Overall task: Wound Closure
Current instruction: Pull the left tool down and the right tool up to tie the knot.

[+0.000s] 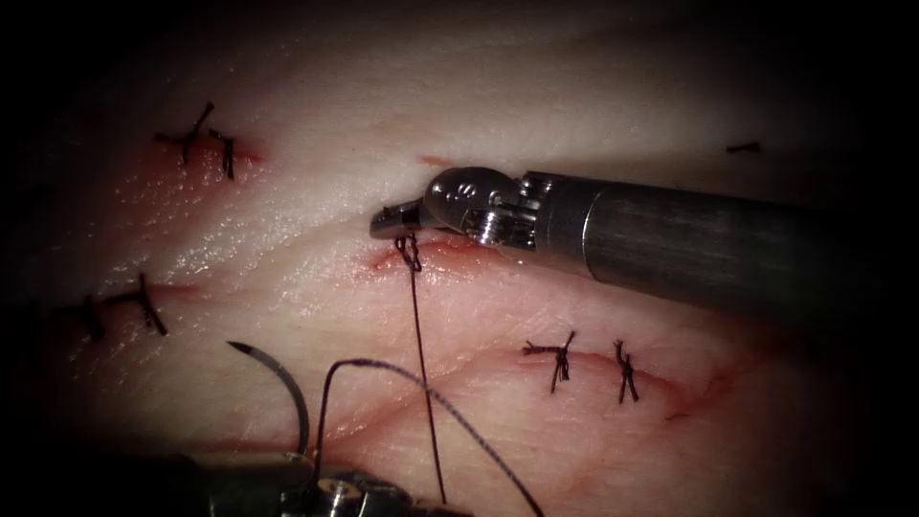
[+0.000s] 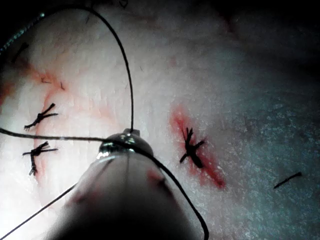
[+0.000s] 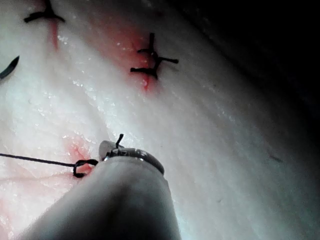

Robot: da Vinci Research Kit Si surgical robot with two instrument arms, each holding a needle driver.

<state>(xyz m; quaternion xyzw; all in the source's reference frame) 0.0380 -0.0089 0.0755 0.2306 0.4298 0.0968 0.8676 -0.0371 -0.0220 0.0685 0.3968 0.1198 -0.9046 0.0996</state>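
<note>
2 tools: right tool [image 1: 383,226] jaws closed on the thread [image 1: 418,316] at the knot; left tool [image 1: 330,493] jaw state unclear; 1 needle [image 1: 282,383] on the tissue [image 1: 316,163].

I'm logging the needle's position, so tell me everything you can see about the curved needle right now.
The needle is a dark, thin, smoothly curved piece of metal with a sharp tip that points up and to the left. It lies left of the cut, on the tissue, not in it. Its lower end runs down to the left tool, which hides the tail but does not hold it.
</note>
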